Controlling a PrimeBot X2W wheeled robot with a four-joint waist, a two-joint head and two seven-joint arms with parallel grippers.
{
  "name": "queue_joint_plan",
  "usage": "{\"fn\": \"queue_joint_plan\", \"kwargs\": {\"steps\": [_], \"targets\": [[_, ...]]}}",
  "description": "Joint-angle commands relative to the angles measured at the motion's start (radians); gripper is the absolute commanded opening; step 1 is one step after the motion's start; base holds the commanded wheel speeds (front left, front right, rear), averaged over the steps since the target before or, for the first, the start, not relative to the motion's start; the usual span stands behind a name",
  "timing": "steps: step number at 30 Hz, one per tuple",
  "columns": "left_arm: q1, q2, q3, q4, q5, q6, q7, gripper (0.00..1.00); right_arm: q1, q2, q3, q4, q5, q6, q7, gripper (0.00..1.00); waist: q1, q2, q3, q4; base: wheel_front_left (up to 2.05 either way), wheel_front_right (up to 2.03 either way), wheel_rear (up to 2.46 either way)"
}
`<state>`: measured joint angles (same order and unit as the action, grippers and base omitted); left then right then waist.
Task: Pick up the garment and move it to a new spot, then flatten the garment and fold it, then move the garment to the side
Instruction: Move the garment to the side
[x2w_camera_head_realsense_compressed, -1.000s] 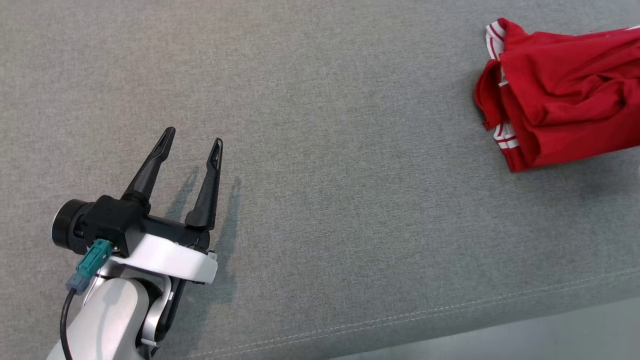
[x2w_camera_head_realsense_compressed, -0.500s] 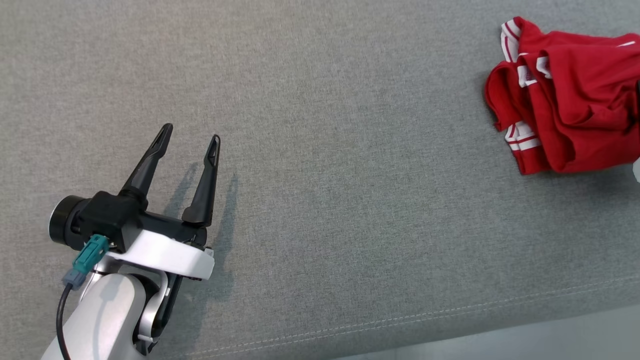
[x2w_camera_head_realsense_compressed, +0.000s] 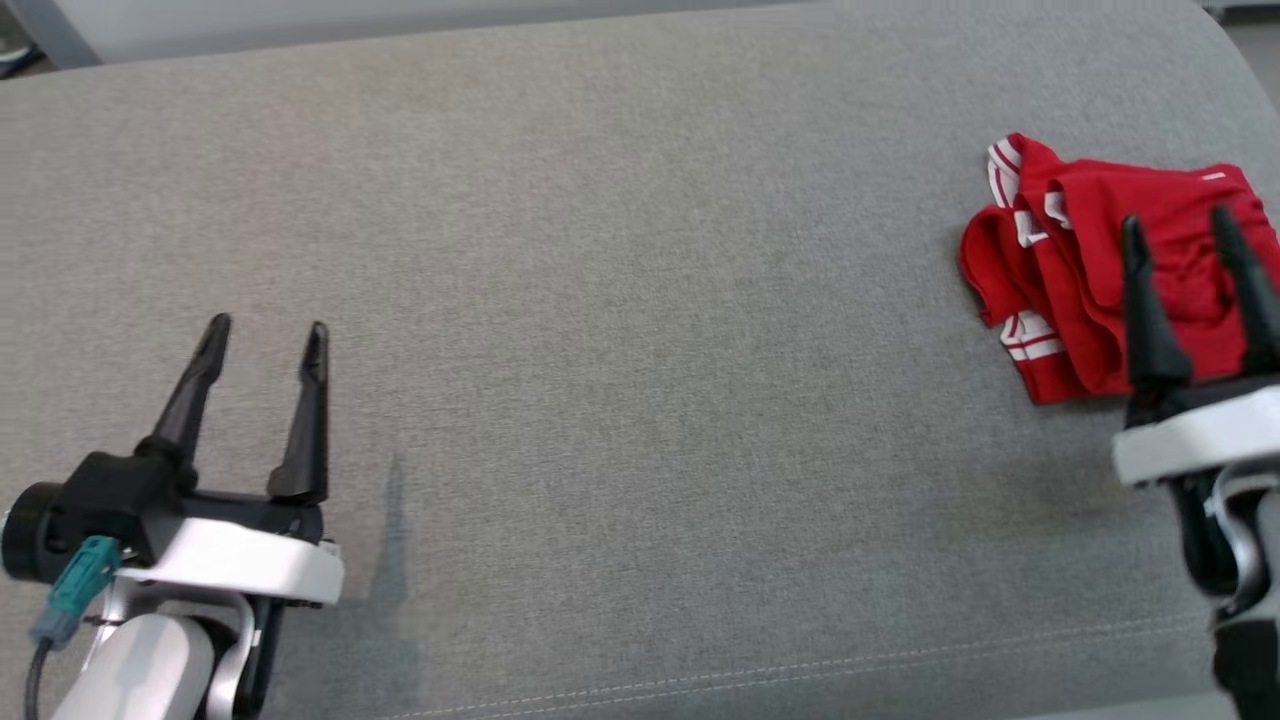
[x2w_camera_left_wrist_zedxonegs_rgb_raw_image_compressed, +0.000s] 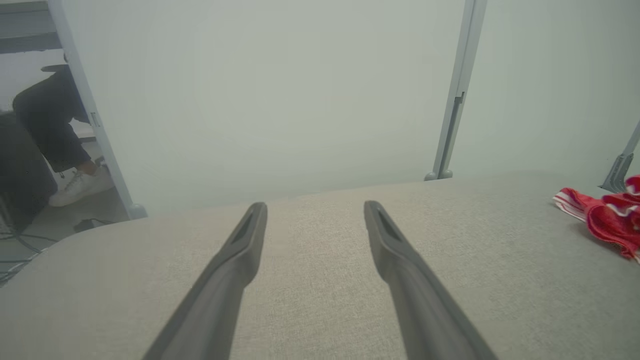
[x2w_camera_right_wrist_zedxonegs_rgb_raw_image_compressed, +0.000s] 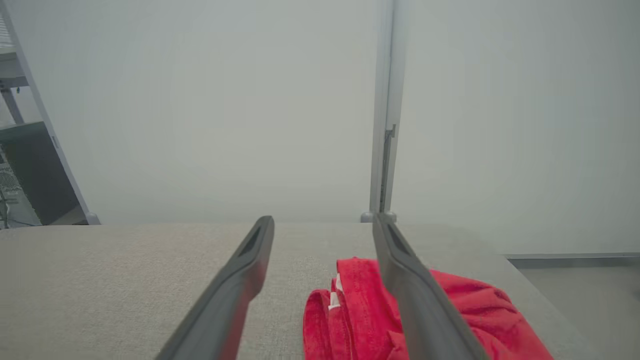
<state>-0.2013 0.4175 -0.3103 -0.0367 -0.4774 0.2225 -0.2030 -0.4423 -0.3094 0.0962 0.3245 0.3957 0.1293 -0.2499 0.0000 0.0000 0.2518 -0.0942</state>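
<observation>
Garment (x2w_camera_head_realsense_compressed: 1070, 280): red, loosely folded bundle on grey cushion (x2w_camera_head_realsense_compressed: 640, 300), at 2 o'clock in head view. Right gripper (x2w_camera_head_realsense_compressed: 1175, 220) at 3 o'clock: jaws spread, empty, fingers overlapping the bundle; contact cannot be told. Left gripper (x2w_camera_head_realsense_compressed: 267, 326) at 8 o'clock: jaws spread, empty, well apart from garment.

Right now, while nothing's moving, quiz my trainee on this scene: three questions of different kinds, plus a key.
1. True or false: the right pincer is clamped shut on the red garment.
2. Multiple choice: on the grey upholstered surface, the garment lies A) crumpled in a heap, B) spread flat, C) loosely folded.
3. Short answer: which is nearer the garment, the left pincer or the right one?

Key: 1 false, its jaws stand open; 2 C; 3 the right one.
</observation>
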Motion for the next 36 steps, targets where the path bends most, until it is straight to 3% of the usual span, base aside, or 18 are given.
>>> {"fn": "queue_joint_plan", "kwargs": {"steps": [1, 8, 14, 26, 36], "targets": [[-0.006, 0.04, 0.057, -0.03, -0.008, 0.012, -0.008, 1.0, 0.041, 0.012, -0.005, -0.066, -0.035, 0.001, -0.011, 1.0, 0.0, 0.0, -0.027, 0.026, 0.0, 0.0, 0.0], [0.068, 0.042, 0.093, -0.044, -0.032, 0.037, -0.022, 1.0, 0.226, 0.158, -0.083, -0.264, -0.184, 0.001, 0.05, 1.0, 0.0, 0.0, -0.105, 0.074, 0.0, 0.0, 0.0], [0.144, 0.029, 0.097, -0.025, -0.059, 0.039, -0.029, 1.0, 0.368, 0.222, -0.112, -0.326, -0.236, 0.001, 0.09, 1.0, 0.0, 0.0, -0.172, 0.094, 0.0, 0.0, 0.0], [0.235, 0.019, 0.075, 0.004, -0.052, 0.04, -0.041, 1.0, 0.523, 0.256, -0.136, -0.353, -0.258, 0.001, 0.109, 1.0, 0.0, 0.0, -0.241, 0.088, 0.0, 0.0, 0.0], [0.256, 0.025, 0.066, 0.011, -0.041, 0.03, -0.047, 1.0, 0.542, 0.259, -0.136, -0.37, -0.262, 0.001, 0.118, 1.0, 0.0, 0.0, -0.255, 0.09, 0.0, 0.0, 0.0]]}}
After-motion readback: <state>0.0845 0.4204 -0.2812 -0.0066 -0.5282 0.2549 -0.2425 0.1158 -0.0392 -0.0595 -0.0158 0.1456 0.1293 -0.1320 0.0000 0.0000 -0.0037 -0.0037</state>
